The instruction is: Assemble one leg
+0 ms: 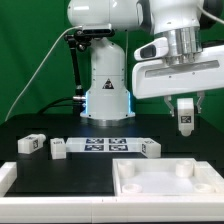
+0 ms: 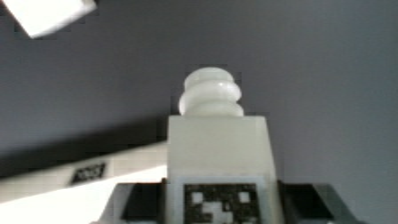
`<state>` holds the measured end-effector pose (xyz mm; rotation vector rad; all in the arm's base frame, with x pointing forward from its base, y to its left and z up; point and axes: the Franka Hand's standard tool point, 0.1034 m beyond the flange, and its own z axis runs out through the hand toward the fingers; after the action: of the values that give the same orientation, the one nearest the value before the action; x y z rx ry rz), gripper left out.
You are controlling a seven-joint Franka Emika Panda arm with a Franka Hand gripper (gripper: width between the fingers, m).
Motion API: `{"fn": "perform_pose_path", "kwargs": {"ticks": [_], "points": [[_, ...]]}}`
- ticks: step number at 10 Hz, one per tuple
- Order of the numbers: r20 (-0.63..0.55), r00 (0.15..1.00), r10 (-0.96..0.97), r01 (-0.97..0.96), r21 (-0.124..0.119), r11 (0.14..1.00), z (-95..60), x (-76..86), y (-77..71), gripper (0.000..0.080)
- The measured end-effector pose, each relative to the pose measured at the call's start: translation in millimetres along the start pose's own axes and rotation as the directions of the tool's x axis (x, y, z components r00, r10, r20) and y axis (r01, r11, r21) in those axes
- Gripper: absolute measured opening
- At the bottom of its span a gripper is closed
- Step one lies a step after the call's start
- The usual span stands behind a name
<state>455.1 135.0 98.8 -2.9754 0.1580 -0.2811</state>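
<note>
My gripper [image 1: 184,118] hangs at the exterior view's right, above the table, shut on a leg [image 1: 185,119], a small white block with a black-and-white tag. In the wrist view the leg [image 2: 221,140] stands between the two dark fingers [image 2: 139,203], tag toward the camera, its rounded knob pointing away. Three more legs lie on the black table: one [image 1: 31,144] at the exterior view's left, one [image 1: 58,149] next to it, one [image 1: 150,148] right of the marker board. The large white tray-like part [image 1: 168,181] lies in front, below the gripper.
The marker board [image 1: 104,146] lies flat at the table's middle. The arm's white base [image 1: 108,85] stands behind it. A white piece [image 1: 6,178] sits at the front left edge. A white shape [image 2: 50,15] shows far off in the wrist view.
</note>
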Motion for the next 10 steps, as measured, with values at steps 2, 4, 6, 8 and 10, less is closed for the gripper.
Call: {"fn": "perform_pose_path", "kwargs": {"ticks": [2,4,6,8,10], "points": [[-0.194,0.973,-0.121,0.124,0.001,0.992,-3.9,20.3,-3.5,0.0287],[-0.206,0.953,-0.224,0.222,-0.035,0.974,-8.8,40.8,5.3,0.0287],[-0.206,0.951,-0.23,0.228,-0.035,0.973,-7.0,41.3,4.9,0.0287],[-0.206,0.951,-0.23,0.228,-0.035,0.973,-6.8,41.4,5.0,0.0287],[-0.207,0.938,-0.28,0.276,-0.047,0.96,-1.8,50.5,6.7,0.0287]]}}
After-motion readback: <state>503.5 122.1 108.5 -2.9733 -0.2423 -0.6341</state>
